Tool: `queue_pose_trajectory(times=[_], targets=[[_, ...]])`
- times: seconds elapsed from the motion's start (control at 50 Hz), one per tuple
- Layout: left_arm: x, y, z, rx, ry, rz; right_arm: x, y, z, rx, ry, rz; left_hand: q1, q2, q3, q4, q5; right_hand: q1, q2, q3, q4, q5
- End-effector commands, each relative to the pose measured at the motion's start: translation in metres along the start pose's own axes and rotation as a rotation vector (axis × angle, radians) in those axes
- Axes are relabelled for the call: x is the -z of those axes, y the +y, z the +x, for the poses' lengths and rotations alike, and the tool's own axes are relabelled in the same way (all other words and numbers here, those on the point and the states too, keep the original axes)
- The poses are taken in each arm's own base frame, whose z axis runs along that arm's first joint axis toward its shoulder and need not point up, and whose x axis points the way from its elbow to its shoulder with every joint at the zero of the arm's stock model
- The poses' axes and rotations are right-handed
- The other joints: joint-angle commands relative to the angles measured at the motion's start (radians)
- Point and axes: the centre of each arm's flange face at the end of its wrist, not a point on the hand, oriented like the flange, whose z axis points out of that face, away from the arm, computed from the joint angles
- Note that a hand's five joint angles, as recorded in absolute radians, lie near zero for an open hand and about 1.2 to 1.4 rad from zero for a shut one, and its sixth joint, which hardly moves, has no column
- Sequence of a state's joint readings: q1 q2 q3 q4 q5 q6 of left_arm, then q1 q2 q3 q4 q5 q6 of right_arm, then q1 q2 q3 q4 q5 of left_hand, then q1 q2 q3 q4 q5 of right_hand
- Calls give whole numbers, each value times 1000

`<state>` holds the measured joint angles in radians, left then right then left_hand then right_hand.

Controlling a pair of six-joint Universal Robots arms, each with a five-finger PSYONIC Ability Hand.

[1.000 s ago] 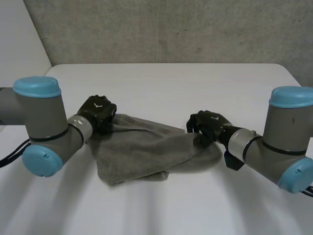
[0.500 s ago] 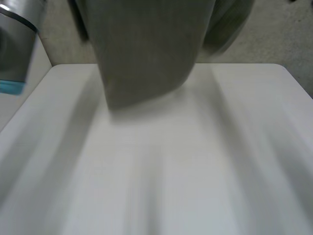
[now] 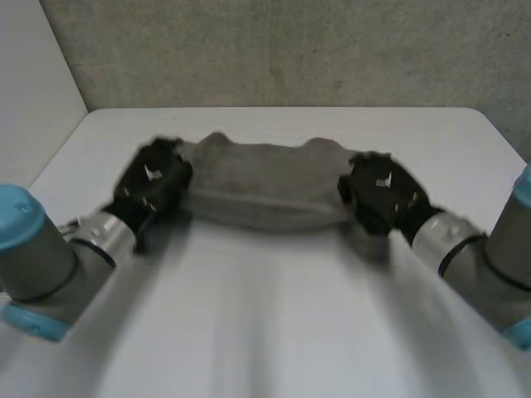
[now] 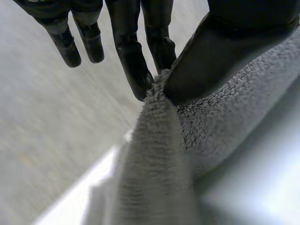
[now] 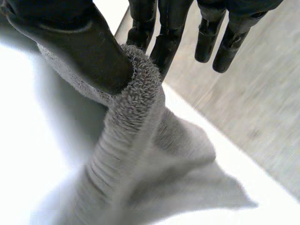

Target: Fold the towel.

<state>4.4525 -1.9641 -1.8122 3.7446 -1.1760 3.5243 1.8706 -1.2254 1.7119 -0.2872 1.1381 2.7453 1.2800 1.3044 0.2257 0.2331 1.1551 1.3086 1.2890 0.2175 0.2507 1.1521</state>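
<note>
A grey terry towel (image 3: 261, 184) stretches across the far middle of the white table (image 3: 274, 332) between my two hands. My left hand (image 3: 151, 182) holds its left end. Its wrist view has the thumb (image 4: 211, 56) pinching the towel's edge (image 4: 159, 140) against the fingers (image 4: 136, 70). My right hand (image 3: 380, 192) holds the right end. There the thumb (image 5: 79, 47) presses the rolled edge of the towel (image 5: 136, 108) against the fingers (image 5: 164, 42). The towel hangs down from both pinches.
The table's far edge (image 3: 282, 109) runs just behind the towel, with a grey wall (image 3: 274, 50) beyond it. My grey arms (image 3: 50, 265) come in from both near corners.
Both hands have carried the ends of the towel higher above the table. It was lifted high in between and now spans flatter between the hands.
</note>
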Motion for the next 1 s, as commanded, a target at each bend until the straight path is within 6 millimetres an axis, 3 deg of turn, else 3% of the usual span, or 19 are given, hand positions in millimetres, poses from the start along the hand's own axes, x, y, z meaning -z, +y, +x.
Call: queue_pose_trajectory(times=[0.02,0.12,0.16,0.2,0.24,0.42,0.6,0.74,0.86,0.96,1.0], targets=[[7,32,26,-65,77,-127,1,34,1,-42,5,-105,116,92,-51,-59,67,88,107,-43,-76,70],[7,31,25,-68,74,-133,4,22,14,-44,42,-76,116,92,-51,-59,67,88,107,-43,-76,70],[7,31,24,-70,72,-131,5,20,15,-42,46,-72,23,-2,-51,-59,-27,88,107,-43,-76,70],[6,31,23,-74,54,-136,7,19,15,-45,47,-72,-316,-341,-51,-59,-366,88,107,-43,-76,70],[6,32,21,-77,32,-141,8,20,14,-53,45,-78,-396,-421,-51,-59,-446,88,107,-43,-76,70],[-2,33,8,-105,-88,-128,14,13,13,-138,38,-101,-497,-521,-51,-59,-547,88,107,-43,-76,70],[-7,34,-4,-119,-143,-120,18,10,22,-158,61,-105,-479,-504,-51,-59,-529,88,107,-43,-76,70],[-8,41,-9,-114,-157,-140,21,11,51,-166,141,-105,-473,-498,-51,-59,-523,88,107,-43,-76,70],[-8,45,-20,-111,-191,-157,21,11,58,-165,159,-103,-429,-454,-51,-59,-479,88,107,-43,-76,70],[-7,45,-20,-107,-185,-162,22,12,59,-171,162,-112,-156,-181,-51,-59,-206,88,107,-43,-76,70],[-4,44,-18,-98,-165,-180,22,13,59,-173,161,-114,115,91,-51,-59,66,88,107,-43,-76,70]])
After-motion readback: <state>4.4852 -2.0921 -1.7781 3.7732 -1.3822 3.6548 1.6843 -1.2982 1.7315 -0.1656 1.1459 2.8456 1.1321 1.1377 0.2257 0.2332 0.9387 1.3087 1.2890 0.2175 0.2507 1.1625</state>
